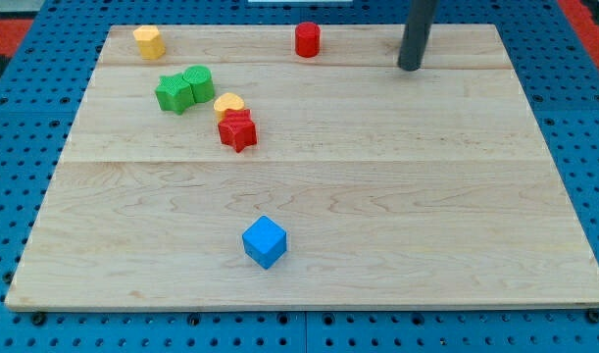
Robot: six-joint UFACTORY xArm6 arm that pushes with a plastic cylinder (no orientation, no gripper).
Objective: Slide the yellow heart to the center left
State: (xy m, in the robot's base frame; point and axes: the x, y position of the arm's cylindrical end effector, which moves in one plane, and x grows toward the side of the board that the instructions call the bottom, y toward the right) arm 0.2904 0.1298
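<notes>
The arm carries no pincer, only a straight dark rod, so nothing can be said of jaws spread or pressed; the rod's lower end, the tip (410, 67), rests on the wooden board (377, 216) near the view's top right, touching no block.

The yellow heart (228, 102) lies in the upper left part of the board, well apart from the tip, to the tip's left and slightly lower in the view. It sits just above a red star-shaped block (237, 129) and appears to touch it.

From the view's left to right, there are seven blocks in all:
- Two yellow: a yellow hexagonal block (148, 41) near the top left corner, standing alone, and the heart.
- Two green: a green star-shaped block (174, 93) and a rounder green block (198, 81), pressed together side by side, just left of the heart.
- Two red: the star beneath the heart and a red cylinder (307, 39) at the top edge, left of the tip and apart from it.
- One blue: a blue cube (265, 241) alone in the lower middle of the board, far from everything else.

The board rests on a blue perforated table (15, 127).
</notes>
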